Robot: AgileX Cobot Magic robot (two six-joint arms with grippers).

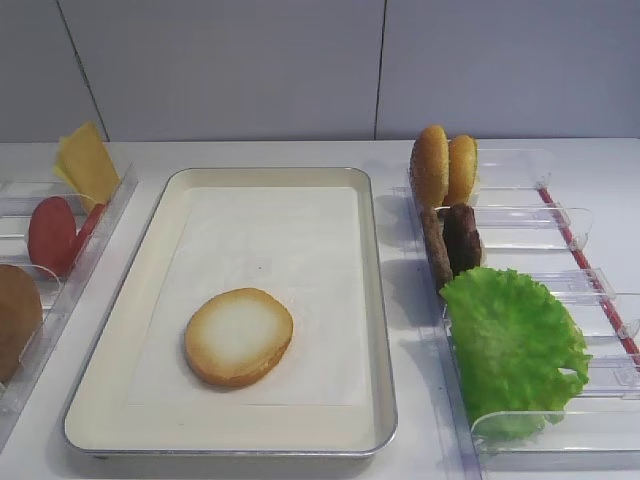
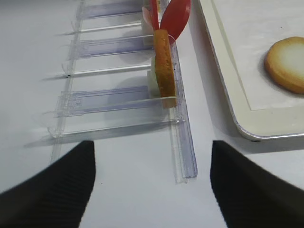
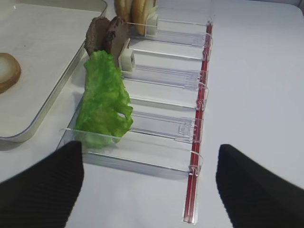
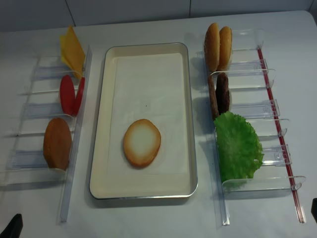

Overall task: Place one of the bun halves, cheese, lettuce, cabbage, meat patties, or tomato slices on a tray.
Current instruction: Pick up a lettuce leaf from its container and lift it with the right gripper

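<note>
One bun half [image 1: 238, 336] lies cut face up on the tray [image 1: 372, 300], near its front. The right rack holds two upright bun halves [image 1: 443, 168], meat patties [image 1: 455, 240] and lettuce [image 1: 515, 345]. In the left rack stand cheese [image 1: 87, 160], tomato slices [image 1: 55, 233] and another bun half [image 1: 15, 315]. Cabbage is out of view. My right gripper [image 3: 149, 190] hovers open and empty over the table in front of the lettuce [image 3: 104, 97]. My left gripper [image 2: 152, 187] is open and empty in front of the left rack's bun half [image 2: 164, 66].
Clear plastic racks flank the tray, the left rack [image 4: 29, 124] and the right rack [image 4: 257, 109], which has a red strip [image 4: 280, 129] along its outer side. White table runs in front of both racks. A grey wall stands behind.
</note>
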